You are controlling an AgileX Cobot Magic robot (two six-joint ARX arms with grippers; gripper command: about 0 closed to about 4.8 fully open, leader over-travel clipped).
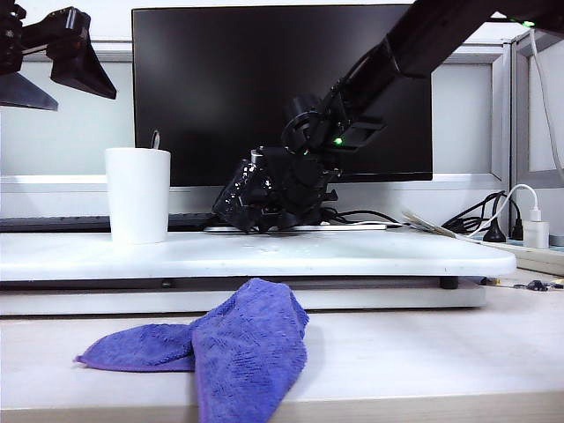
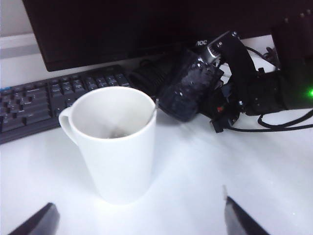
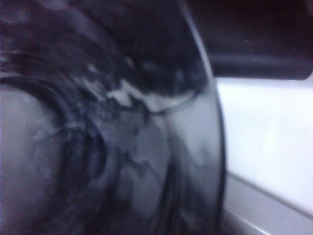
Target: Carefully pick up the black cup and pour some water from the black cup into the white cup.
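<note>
The white cup [image 1: 137, 194] stands upright at the left of the white board [image 1: 370, 256], with a thin metal stick [image 1: 155, 138] rising from it. The cup [image 2: 117, 147] is close below my left gripper [image 2: 138, 209]. That gripper [image 1: 85, 101] hangs open and empty, high at the upper left. The black cup [image 1: 242, 196], dark and bumpy, leans tilted at the board's middle, just right of the white cup. My right gripper [image 1: 284, 187] is right at it. The black cup [image 3: 122, 122] fills the blurred right wrist view and hides the fingers. No water shows.
A black monitor [image 1: 282, 88] stands behind the board, with a keyboard [image 2: 44, 100] at its foot. A purple cloth [image 1: 233, 344] lies on the desk in front of the board. Cables and a white charger [image 1: 534, 231] sit at the right.
</note>
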